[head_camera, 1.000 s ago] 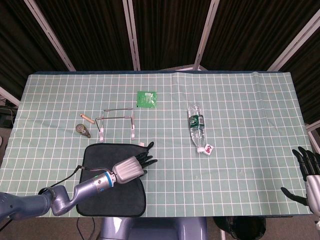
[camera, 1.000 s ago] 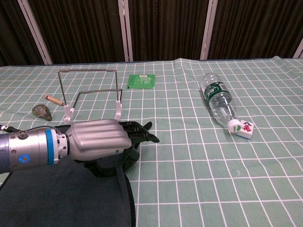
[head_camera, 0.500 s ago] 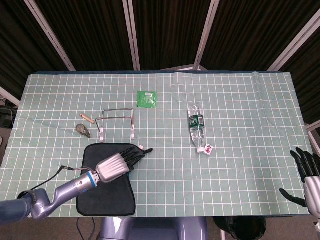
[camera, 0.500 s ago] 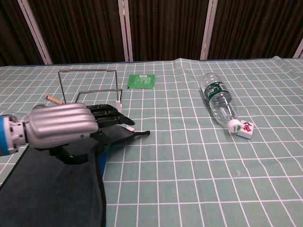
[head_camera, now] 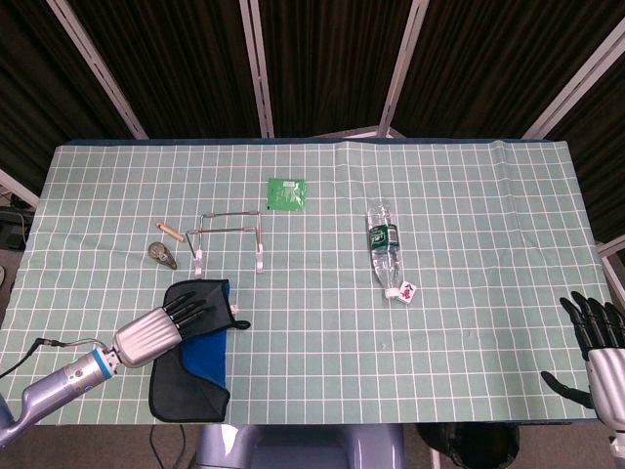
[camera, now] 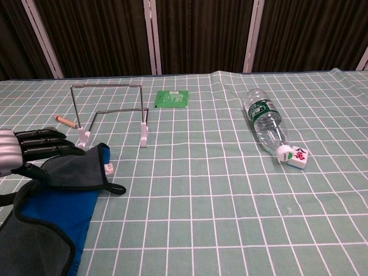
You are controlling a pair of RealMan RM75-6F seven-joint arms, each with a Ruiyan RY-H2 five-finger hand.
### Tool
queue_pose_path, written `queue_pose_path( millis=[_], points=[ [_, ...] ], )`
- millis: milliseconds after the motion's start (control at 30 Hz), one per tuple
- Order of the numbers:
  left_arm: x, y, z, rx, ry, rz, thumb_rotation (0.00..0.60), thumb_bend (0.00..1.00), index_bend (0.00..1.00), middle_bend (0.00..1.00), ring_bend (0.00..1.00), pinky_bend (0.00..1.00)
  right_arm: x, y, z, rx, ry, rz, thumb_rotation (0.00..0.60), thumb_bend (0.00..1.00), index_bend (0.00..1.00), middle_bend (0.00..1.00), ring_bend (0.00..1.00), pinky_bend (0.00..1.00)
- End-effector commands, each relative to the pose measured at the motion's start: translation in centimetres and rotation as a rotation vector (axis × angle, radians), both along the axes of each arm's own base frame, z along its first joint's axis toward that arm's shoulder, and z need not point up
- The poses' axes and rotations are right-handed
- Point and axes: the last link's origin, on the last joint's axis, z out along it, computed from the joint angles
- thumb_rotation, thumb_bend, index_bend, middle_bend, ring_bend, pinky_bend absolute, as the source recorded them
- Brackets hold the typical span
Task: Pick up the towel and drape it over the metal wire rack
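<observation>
I am looking at a desk (head_camera: 469, 195) under green grid cloth, dark slatted walls behind. One towel (head_camera: 195, 344) is lying folded at seven o'clock, my left hand (head_camera: 161, 327) clamping it. One rack (head_camera: 229, 242), one bottle (head_camera: 384, 244). Right hand (head_camera: 596, 357) is hanging spread, holding nothing.

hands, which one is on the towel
The left hand: its fingers grip the folded towel. The right hand hovers over the table's front right corner, holding nothing.
</observation>
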Motion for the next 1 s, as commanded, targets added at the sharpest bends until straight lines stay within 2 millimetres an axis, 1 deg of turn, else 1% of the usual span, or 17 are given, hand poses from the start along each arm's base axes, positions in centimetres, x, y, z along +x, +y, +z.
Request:
queue_pose_path(
  millis=[33,167,733,800,833,900,933,967,1000],
  points=[
    [-2.1,-0.6,0.2,-0.001,0.011,0.017,0.600,0.55,0.78,0.00,0.00,0.00,0.1,0.1,-0.2,0.004,0.003,0.002,0.600,0.00,0.00,0.00,0.00,0.00],
    [-2.7,-0.5,0.2,0.003,0.002,0.027,0.600,0.55,0.76,0.00,0.00,0.00,0.2,0.1,-0.4,0.008,0.008,0.004,0.600,0.00,0.00,0.00,0.00,0.00],
    [-3.8,-0.6,-0.3,0.004,0.018,0.045,0.600,0.55,0.76,0.00,0.00,0.00,0.2,0.2,-0.5,0.013,0.013,0.008,0.600,0.00,0.00,0.00,0.00,0.00],
    [-4.0,-0.6,-0.3,0.008,0.023,0.050,0.600,0.55,0.74,0.00,0.00,0.00,0.2,0.2,-0.5,0.012,0.014,0.009,0.600,0.00,0.00,0.00,0.00,0.00],
    [-4.0,-0.6,-0.3,0.010,0.025,0.052,0.600,0.54,0.68,0.00,0.00,0.00,0.2,0.2,-0.5,0.012,0.014,0.009,0.600,0.00,0.00,0.00,0.00,0.00],
    [-4.3,-0.6,-0.2,0.012,0.035,0.061,0.600,0.43,0.45,0.00,0.00,0.00,0.2,0.2,-0.6,0.014,0.015,0.010,0.600,0.00,0.00,0.00,0.00,0.00],
    [-4.5,-0.6,-0.2,0.012,0.043,0.064,0.600,0.32,0.25,0.00,0.00,0.00,0.3,0.2,-0.6,0.014,0.015,0.010,0.600,0.00,0.00,0.00,0.00,0.00],
    [-4.7,-0.6,-0.2,0.009,0.055,0.074,0.600,0.21,0.10,0.00,0.00,0.00,0.3,0.2,-0.6,0.014,0.015,0.011,0.600,0.00,0.00,0.00,0.00,0.00],
    [-4.9,-0.6,-0.1,0.004,0.064,0.088,0.600,0.13,0.01,0.00,0.00,0.00,0.3,0.2,-0.6,0.014,0.015,0.012,0.600,0.00,0.00,0.00,0.00,0.00]
  ],
)
